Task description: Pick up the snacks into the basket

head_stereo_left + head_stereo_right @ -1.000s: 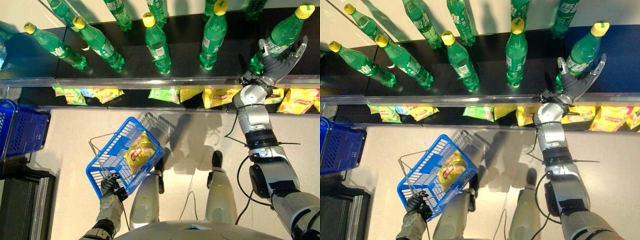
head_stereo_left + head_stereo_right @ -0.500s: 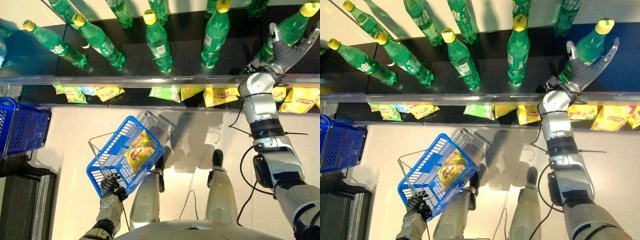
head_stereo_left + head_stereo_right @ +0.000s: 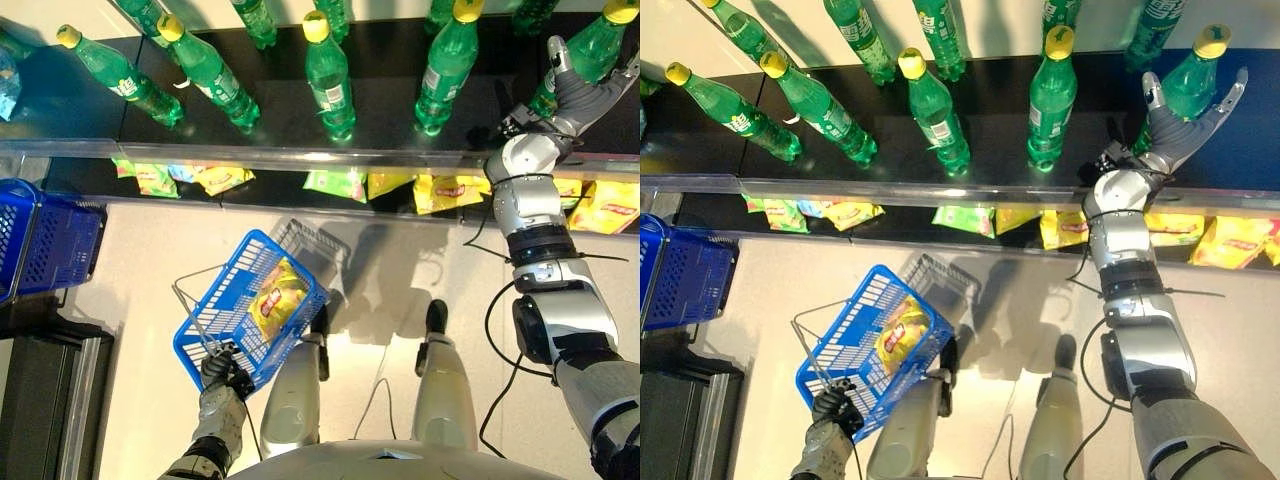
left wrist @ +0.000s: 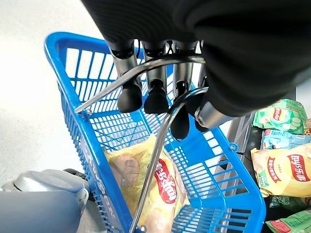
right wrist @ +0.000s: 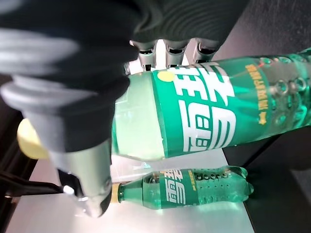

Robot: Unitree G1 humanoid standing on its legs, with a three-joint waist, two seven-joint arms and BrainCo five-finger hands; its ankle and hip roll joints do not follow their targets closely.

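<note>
Blue plastic mesh basket (image 3: 247, 307) hangs tilted from its wire handle, which my left hand (image 3: 220, 373) holds with fingers (image 4: 156, 95) curled round it, low at the near left. One yellow snack bag (image 3: 276, 300) already lies inside it.

My right hand (image 3: 572, 92) is up on the black upper shelf (image 3: 380, 95) at the far right, fingers straight and spread about a green plastic bottle with a yellow cap (image 3: 590, 45); the right wrist view shows that bottle right against the palm, not gripped.

That is the right thing, I judge. The snacks, yellow and green bags (image 3: 445, 192), lie in a row on the lower shelf under the clear shelf edge (image 3: 300, 155).

To do this step well, I should keep the hand about the bottle without tipping it and close fingers and thumb round it. The basket should stay level enough that its bag does not slide out.
</note>
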